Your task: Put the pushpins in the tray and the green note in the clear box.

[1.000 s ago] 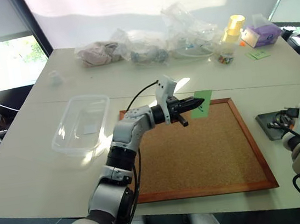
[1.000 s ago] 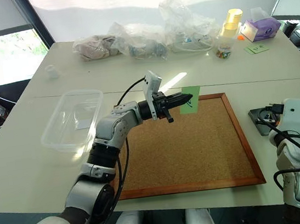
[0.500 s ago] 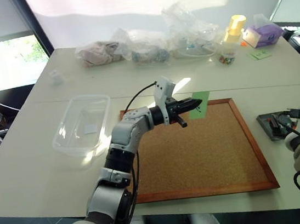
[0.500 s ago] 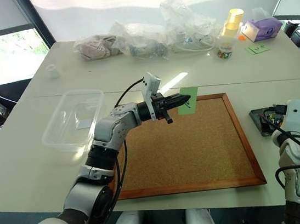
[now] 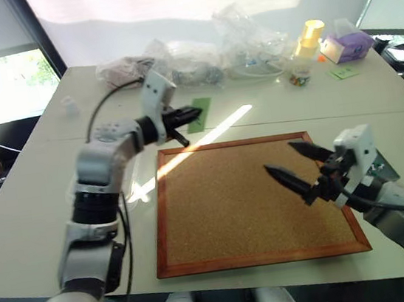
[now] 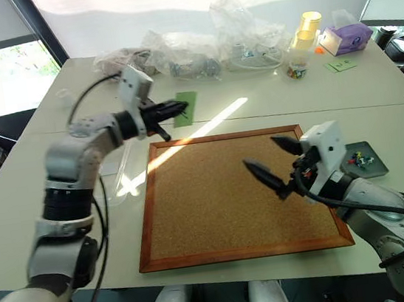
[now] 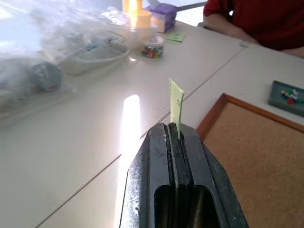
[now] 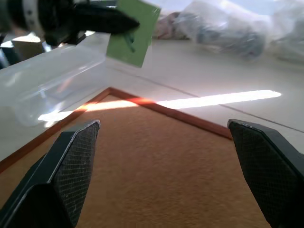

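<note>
Pinching the green note [image 5: 197, 113], the left gripper [image 5: 185, 116] holds it above the table.

Left gripper [image 5: 191, 114] pinching the green note [image 5: 199, 114] above the table; right gripper [image 5: 293, 165] spread wide over the cork board [image 5: 246, 205].

The note hangs in the air off the board's 11 o'clock corner, clamped at its edge by the closed black fingers. The right gripper's two fingers point toward 10 o'clock, well apart, over the board's 3 o'clock side. Along the table's [image 5: 31, 211] 12 o'clock edge lie clear plastic bags [image 5: 196, 51], a yellow-capped jar [image 5: 305, 49] and a purple tissue box [image 5: 350, 45].
</note>
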